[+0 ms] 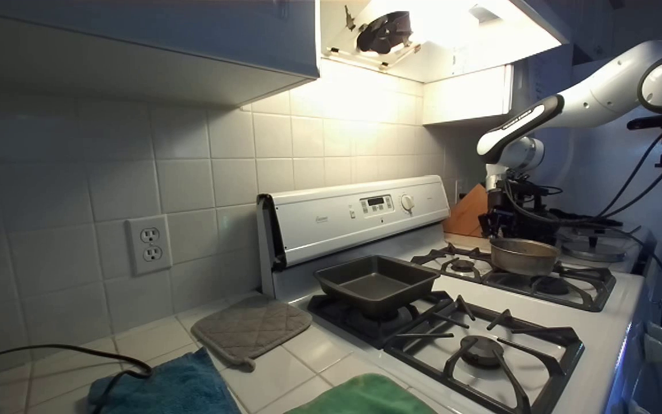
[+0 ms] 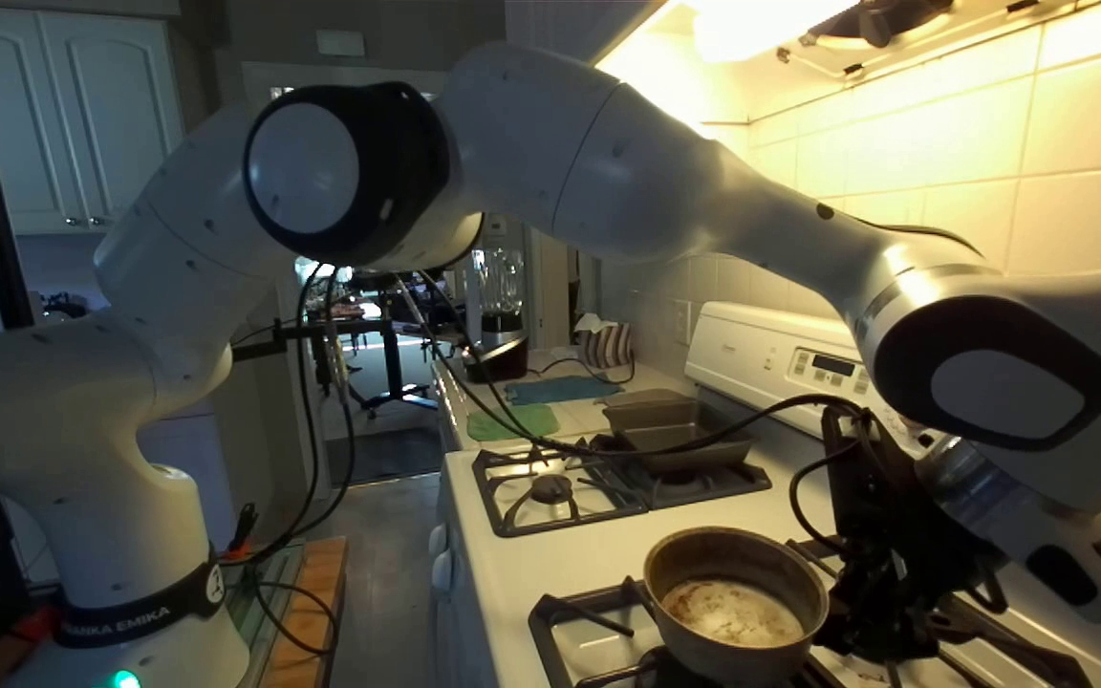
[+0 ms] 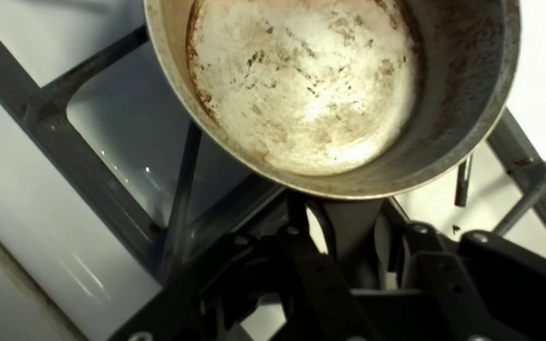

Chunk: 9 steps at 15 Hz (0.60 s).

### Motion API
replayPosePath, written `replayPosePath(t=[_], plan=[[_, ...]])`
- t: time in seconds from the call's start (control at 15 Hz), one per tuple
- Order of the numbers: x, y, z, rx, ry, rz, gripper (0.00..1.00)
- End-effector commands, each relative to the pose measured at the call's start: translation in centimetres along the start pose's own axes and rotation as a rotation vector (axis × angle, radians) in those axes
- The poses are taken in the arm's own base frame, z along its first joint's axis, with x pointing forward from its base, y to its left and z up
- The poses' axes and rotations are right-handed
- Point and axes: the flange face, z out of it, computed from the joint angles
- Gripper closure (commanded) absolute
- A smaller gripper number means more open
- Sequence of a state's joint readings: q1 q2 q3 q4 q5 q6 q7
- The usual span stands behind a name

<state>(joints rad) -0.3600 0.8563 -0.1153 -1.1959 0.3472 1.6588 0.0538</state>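
Wrist view: the black two-finger tool (image 3: 350,229) is closed partway, gripping the flat grey handle (image 3: 354,215) of a round, stained metal pot (image 3: 325,94). The pot is upright over the dark metal grate (image 3: 83,168) of the white stove (image 3: 50,222); base contact cannot be judged. Caution: if the hold slips on the narrow handle, the pot could roll; low sideways travel could catch its base on the grate. In both exterior views, a dark square metal pan (image 1: 377,284) stands farther along the stove
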Motion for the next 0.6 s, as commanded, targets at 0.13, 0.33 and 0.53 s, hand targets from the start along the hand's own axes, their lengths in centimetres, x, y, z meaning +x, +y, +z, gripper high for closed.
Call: replayPosePath(t=[0.13,0.33,0.53], plan=[[-0.3,1.4,3.1,-0.016,-0.2,0.025,0.88],[-0.3,1.9,3.5,-0.02,-0.244,0.03,0.88],[-0.3,2.1,3.1,-0.02,-0.244,0.032,0.88]])
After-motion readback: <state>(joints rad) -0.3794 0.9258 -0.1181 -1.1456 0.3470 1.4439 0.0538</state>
